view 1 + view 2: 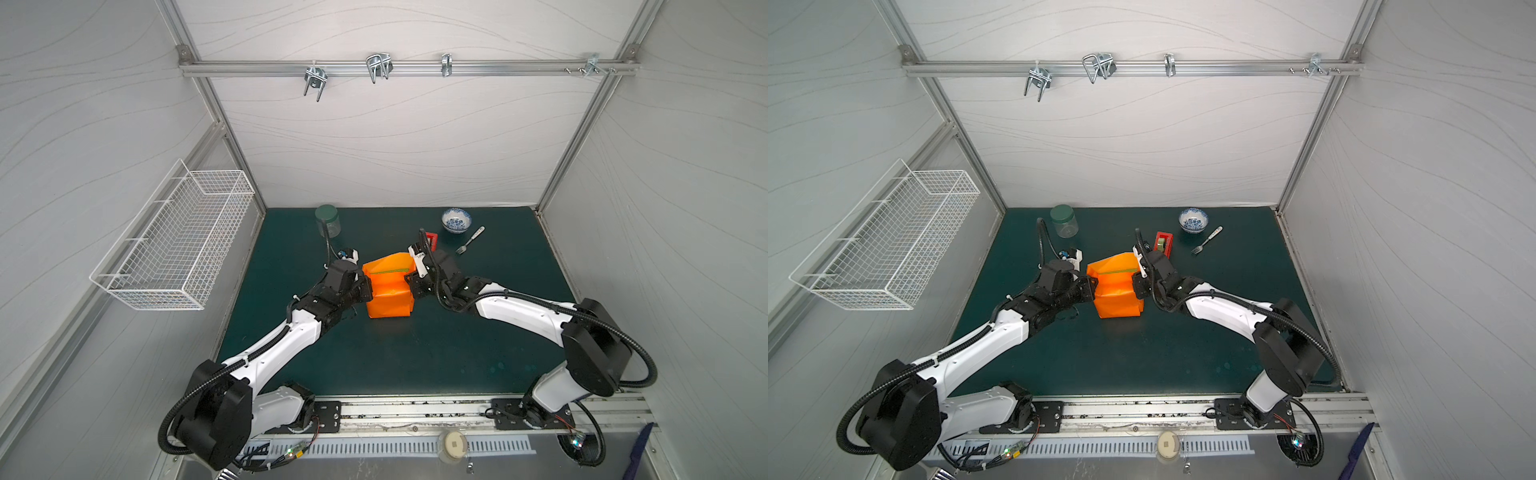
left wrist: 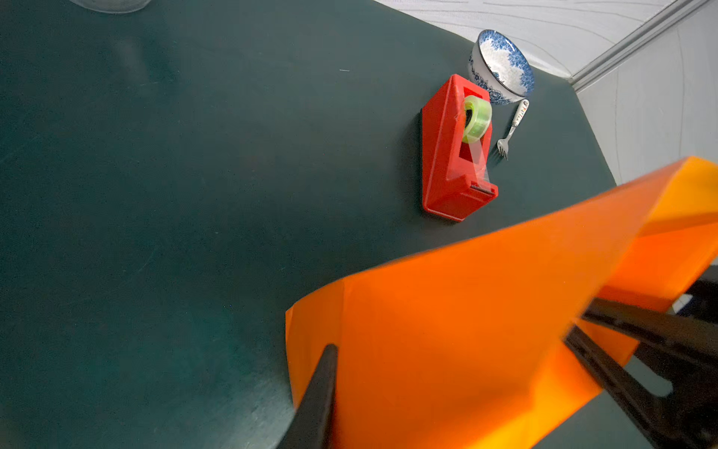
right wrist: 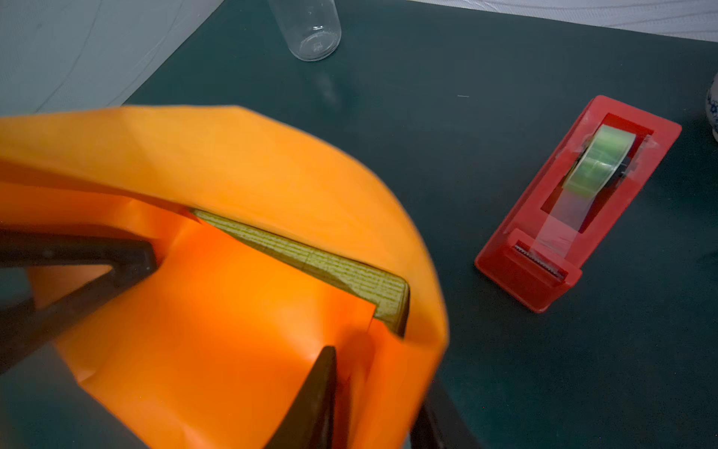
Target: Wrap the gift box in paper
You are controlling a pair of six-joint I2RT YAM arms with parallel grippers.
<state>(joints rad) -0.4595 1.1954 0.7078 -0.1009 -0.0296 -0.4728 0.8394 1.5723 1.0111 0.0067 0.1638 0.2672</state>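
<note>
A dark green desk (image 1: 415, 357) fills the floor of a pale panelled booth (image 1: 374, 145). Just on the near side of the red tape dispenser (image 2: 443, 155) sits the gift box (image 1: 388, 272), almost swallowed by the paper (image 1: 390, 297). The sheet is folded up around the box. Only a thin olive strip of lid shows, running crosswise, with one end towards the dispenser's side and the other away from it. The flap nearest the dispenser arches loosely above that strip and does not lie flat.

The left hand (image 1: 367, 288) is at the end of the parcel farther from the dispenser, and the right hand (image 1: 412, 286) is at the end closer to it. The open seam therefore lies straight between them. In each wrist view the fingers (image 3: 318, 388) stand on either side of a fold of orange, but the edges are smeared. I cannot tell whether either hand is pinching the sheet or only straddling it.

To my eye, the next move depends on that loose flap coming down away from the dispenser and over the strip, and both hands are equally well placed for it. For tape, the right hand is plainly the nearer, and the dispenser's cutter end is turned towards the parcel.
</note>
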